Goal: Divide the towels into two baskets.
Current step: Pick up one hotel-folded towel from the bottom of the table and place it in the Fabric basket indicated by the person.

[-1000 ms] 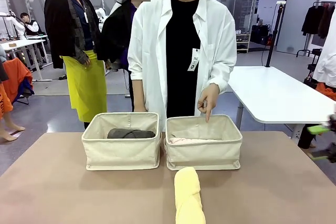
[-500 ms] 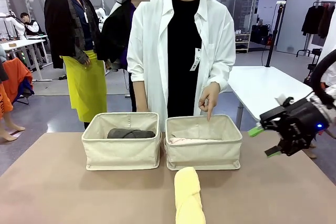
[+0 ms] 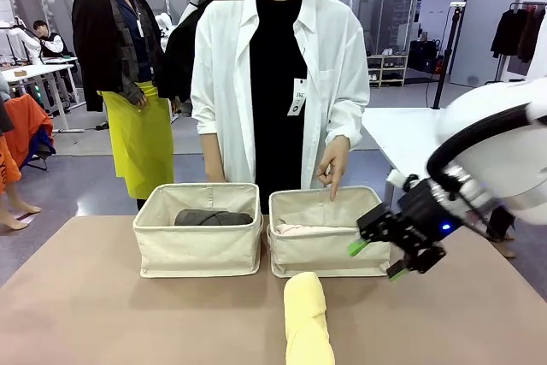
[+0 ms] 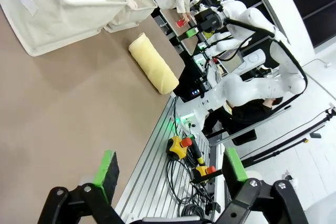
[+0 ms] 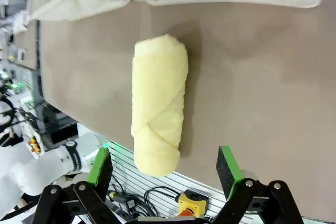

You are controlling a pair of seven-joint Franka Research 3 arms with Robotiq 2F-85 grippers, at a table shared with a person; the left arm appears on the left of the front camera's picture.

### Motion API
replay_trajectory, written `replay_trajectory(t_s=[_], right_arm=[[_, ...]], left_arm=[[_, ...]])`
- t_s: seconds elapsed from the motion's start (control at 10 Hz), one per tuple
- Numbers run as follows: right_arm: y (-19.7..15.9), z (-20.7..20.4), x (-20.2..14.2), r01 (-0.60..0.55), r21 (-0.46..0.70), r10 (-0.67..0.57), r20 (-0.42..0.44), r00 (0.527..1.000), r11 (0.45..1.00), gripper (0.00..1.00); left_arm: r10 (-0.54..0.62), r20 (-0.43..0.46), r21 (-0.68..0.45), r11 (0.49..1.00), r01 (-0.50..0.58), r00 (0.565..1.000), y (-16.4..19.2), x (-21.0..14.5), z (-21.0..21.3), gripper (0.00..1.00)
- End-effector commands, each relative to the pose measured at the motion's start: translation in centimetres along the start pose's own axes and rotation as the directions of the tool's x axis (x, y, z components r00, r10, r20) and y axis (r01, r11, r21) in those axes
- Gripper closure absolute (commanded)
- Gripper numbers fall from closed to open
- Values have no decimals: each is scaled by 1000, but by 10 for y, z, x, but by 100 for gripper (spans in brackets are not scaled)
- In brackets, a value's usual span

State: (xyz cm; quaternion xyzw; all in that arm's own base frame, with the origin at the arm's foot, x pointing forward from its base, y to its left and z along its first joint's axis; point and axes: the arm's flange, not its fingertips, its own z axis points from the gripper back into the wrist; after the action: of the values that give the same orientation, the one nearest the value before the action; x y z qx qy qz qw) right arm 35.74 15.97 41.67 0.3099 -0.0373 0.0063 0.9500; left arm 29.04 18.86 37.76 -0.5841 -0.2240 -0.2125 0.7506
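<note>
A pale yellow rolled towel lies on the table in front of the right basket, its length running toward me. A pale pink towel lies in that basket. The left basket holds a dark grey towel. My right gripper hovers open at the right basket's front right corner, above and to the right of the yellow towel. In the right wrist view the gripper holds nothing. My left gripper is open and empty near the table's edge, far from the yellow towel.
A person in a white coat stands behind the baskets, one hand pointing down into the right basket. The tan table has free room left and front. Other people and a white table stand farther back.
My right arm has swung in from the right edge, leftward and lower, to the right basket's front corner. The person has shifted slightly left, still pointing. The towels have not moved.
</note>
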Motion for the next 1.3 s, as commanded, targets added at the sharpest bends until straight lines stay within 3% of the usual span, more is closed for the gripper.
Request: replay_trajectory(t_s=[0.0,0.4,0.9,1.1,1.2], right_arm=[[20,-28,8,19,-73,-21,-27,999,997,0],[45,-85,7,-29,-152,16,-86,996,988,0],[57,-145,13,-26,-203,12,-67,998,979,0],[59,-162,11,-36,-262,10,-101,995,964,0],[60,-167,8,-63,-276,19,-159,987,959,0]], left_arm=[[-3,9,-1,1000,3,1000,-4,1,2,0],[-3,9,-1,1000,3,1000,-4,1,2,0],[-3,9,-1,1000,3,1000,-4,1,2,0],[-3,9,-1,1000,3,1000,-4,1,2,0],[-3,9,-1,1000,3,1000,-4,1,2,0]])
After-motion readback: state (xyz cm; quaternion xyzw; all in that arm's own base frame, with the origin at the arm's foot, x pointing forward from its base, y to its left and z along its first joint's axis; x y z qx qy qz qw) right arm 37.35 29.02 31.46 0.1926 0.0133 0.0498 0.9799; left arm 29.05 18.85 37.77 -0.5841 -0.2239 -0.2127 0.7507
